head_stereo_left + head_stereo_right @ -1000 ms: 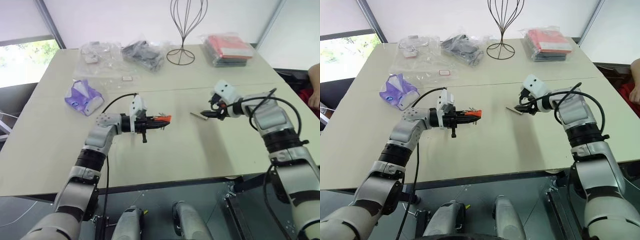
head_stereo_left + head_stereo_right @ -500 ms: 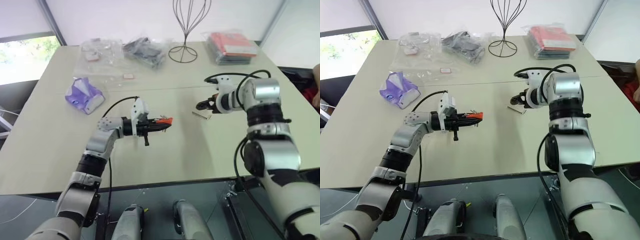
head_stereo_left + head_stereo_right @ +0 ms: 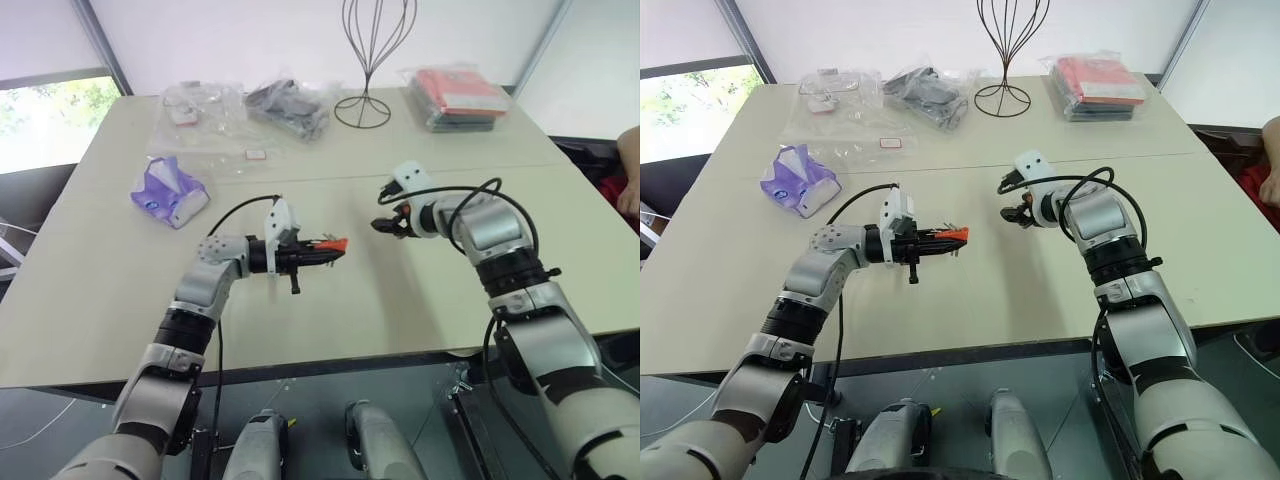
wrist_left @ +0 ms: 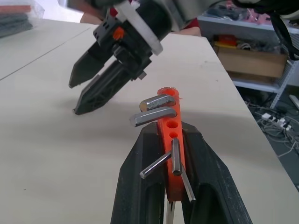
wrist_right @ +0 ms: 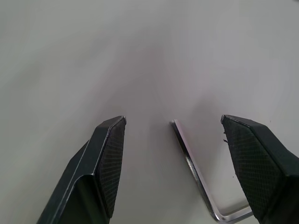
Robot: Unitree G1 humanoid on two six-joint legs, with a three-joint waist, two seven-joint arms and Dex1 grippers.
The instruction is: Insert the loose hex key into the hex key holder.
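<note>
On a pale desk [image 3: 400, 300] by a window, the left gripper [image 4: 161, 154] clamps the hex key holder [image 4: 170, 140] while the right gripper [image 5: 187, 154] spreads over the loose hex key [image 5: 196, 182].

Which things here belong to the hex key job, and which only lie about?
Job: hex key holder in left gripper; loose hex key between open right gripper fingers.
Lying about: purple pack, wire stand, plastic bags, red packets.

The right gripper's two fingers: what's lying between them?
The loose hex key lies on the bare table between the open right gripper's fingers, seen in the right wrist view.
</note>
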